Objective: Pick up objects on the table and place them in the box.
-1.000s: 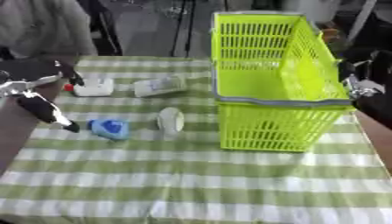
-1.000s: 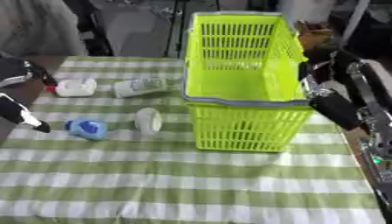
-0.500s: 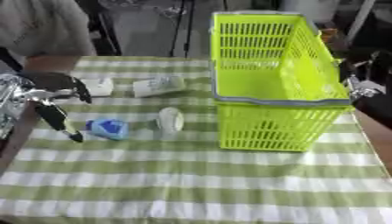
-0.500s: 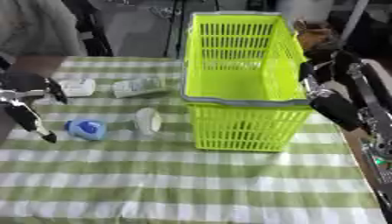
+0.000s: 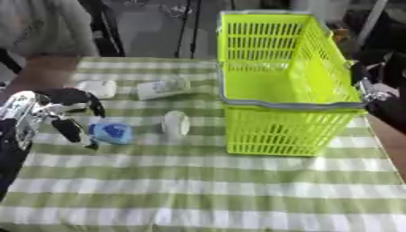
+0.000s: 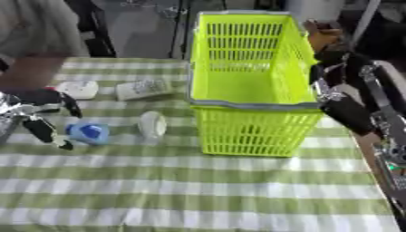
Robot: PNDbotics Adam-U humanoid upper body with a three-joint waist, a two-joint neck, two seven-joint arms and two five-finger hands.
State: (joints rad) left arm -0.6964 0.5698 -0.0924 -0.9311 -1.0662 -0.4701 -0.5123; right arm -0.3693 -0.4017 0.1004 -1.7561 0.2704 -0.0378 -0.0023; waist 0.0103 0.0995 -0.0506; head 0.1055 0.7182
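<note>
Four blurred objects lie left of the yellow-green basket (image 5: pixel 285 90), contents unclear; left hand (image 5: pixel 60 113) spread beside the blue object (image 5: pixel 111 132), right hand's (image 6: pixel 337 97) fingers indiscernible.

- The tablecloth (image 5: pixel 198 190) is checked in green and white.
- The basket (image 5: pixel 285 90) is bright yellow-green plastic mesh with a grey band round its rim.
- The small object (image 5: pixel 111 132) by the left hand (image 5: pixel 60 113) is blue.
- That hand is black with silver parts.
- The right hand (image 6: pixel 333 97) is mostly black.
- The cup-like thing (image 5: pixel 175 123) is white.
- The bottle (image 5: pixel 162 88) looks whitish-clear.
- The lump (image 5: pixel 97 87) at the far left is white.
</note>
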